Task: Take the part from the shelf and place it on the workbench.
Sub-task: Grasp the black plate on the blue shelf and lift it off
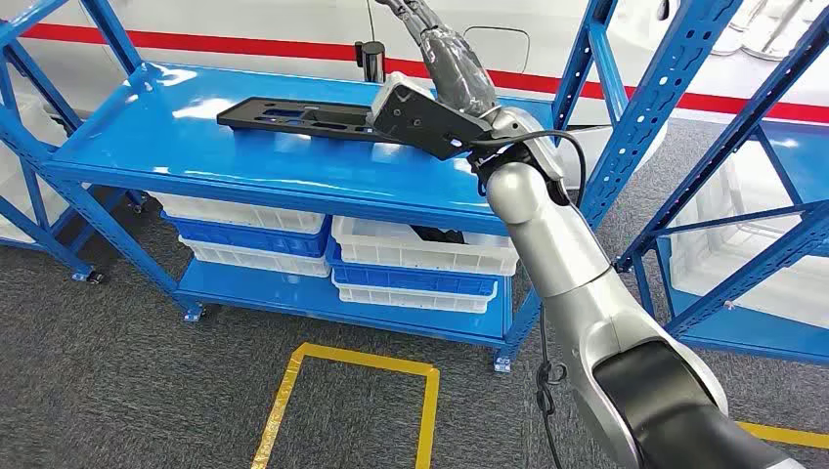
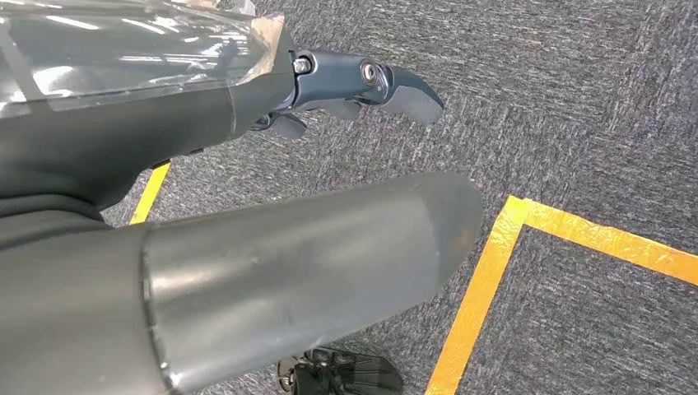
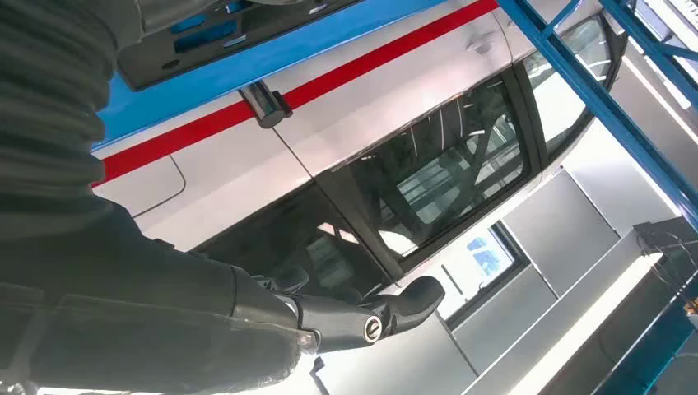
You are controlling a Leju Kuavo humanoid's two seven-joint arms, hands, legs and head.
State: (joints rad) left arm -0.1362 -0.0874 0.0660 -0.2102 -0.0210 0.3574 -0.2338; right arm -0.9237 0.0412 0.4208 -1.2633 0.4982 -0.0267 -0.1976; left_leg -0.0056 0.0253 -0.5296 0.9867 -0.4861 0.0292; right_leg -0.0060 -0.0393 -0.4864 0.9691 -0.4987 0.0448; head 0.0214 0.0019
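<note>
The part (image 1: 293, 115) is a long flat black plate with cut-outs, lying on the top level of the blue shelf (image 1: 196, 147). My right arm reaches over that level. The dark box at its wrist hides the plate's right end. My right hand (image 1: 445, 54) is raised past the plate, its fingers pointing up toward the white vehicle, with nothing in them. In the right wrist view the white vehicle lies behind the outstretched fingers (image 3: 395, 309). My left hand (image 2: 354, 82) hangs over the grey carpet, fingers apart and holding nothing.
White and blue bins (image 1: 420, 259) are stacked on the shelf's lower level. A dark cylinder (image 1: 370, 54) shows behind the top level. A second blue rack (image 1: 704, 147) stands to the right. Yellow tape (image 1: 352, 362) marks a square on the carpet.
</note>
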